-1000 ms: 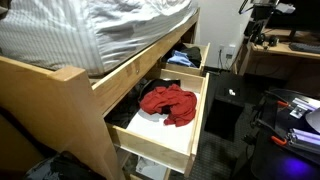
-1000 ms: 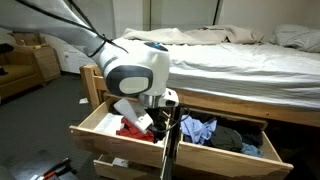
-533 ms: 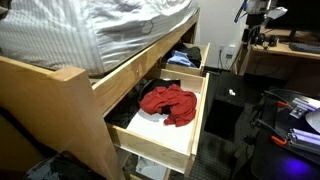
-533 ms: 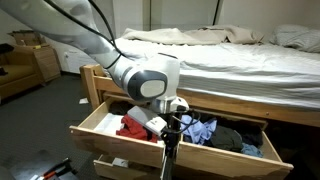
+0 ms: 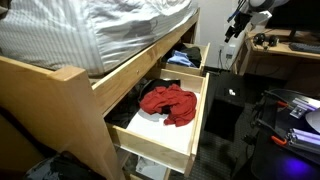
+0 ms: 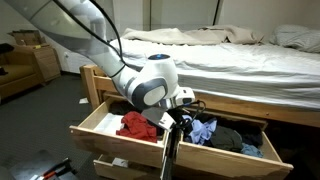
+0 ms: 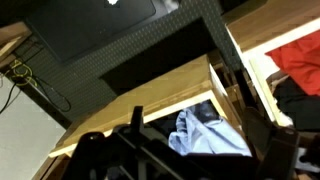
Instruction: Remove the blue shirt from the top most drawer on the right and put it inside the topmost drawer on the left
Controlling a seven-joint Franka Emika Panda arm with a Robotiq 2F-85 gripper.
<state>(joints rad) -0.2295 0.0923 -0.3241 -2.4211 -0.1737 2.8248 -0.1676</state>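
Two top drawers stand pulled out from under a big bed (image 6: 235, 55), whose rumpled grey-white bedding fills the upper left of the frame in an exterior view (image 5: 90, 30). The pale wooden bed frame (image 5: 50, 100) carries both drawers.

In an exterior view the robot arm (image 6: 150, 88) reaches down from the upper left, with its white wrist over the gap between the two drawers. In the opposite view only its end shows at the upper right (image 5: 245, 15).

The drawer toward the lower left of the frame (image 6: 95, 125) holds a crumpled red garment (image 6: 135, 124). The same drawer fills the frame's middle in the opposite view (image 5: 197, 125), with the red garment (image 5: 168, 102) lying on its pale floor.

The drawer toward the lower right (image 6: 272, 152) holds the blue shirt (image 6: 203, 130), bunched at its near-left end beside dark clothes (image 6: 232, 140). That shirt shows small and far back in the opposite view (image 5: 183, 58).

In the wrist view the blue shirt (image 7: 205, 135) lies in its drawer at lower centre. The gripper (image 7: 200, 152) is a blur of dark shapes along the bottom edge. Its fingers (image 7: 262, 138) seem spread apart, holding nothing, with the shirt loose beneath them.
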